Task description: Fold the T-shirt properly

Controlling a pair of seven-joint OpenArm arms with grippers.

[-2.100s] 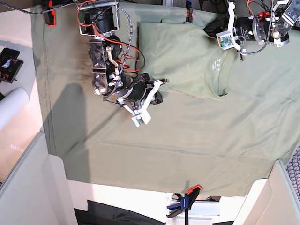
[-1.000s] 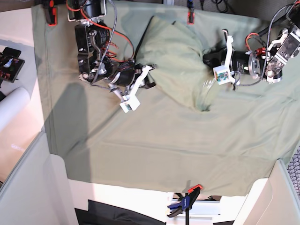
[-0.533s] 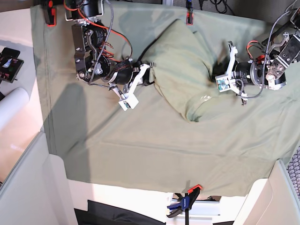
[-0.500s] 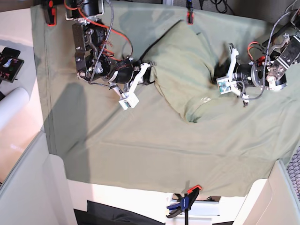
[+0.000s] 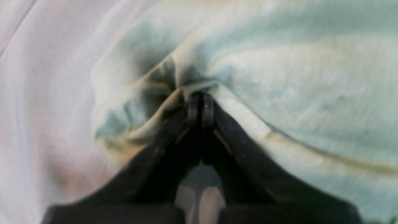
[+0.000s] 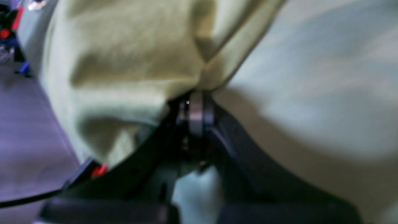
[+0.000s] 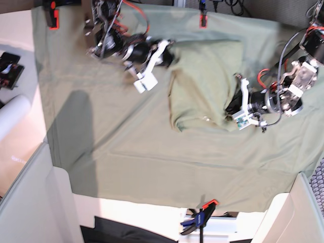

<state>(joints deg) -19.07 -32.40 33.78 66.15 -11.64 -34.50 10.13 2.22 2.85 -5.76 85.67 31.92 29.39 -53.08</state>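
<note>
The T-shirt (image 7: pixel 202 83) lies on the cloth sheet (image 7: pixel 126 147) covering the desk, toward the far edge between the two arms. It is already doubled into a narrower, roughly upright panel, but the shape is uneven and rumpled, so the fold looks all but done, with at most some straightening apparently left.

The left gripper (image 5: pixel 200 107) is clenched on a puckered bunch of T-shirt fabric, and the right gripper (image 6: pixel 196 112) is likewise pinched tight on a gathered edge.

The base view alone shows the garment's overall outline, the orange clamps (image 7: pixel 52 15) and both arms; only the blurred wrist views show the fabric caught between the jaws.
</note>
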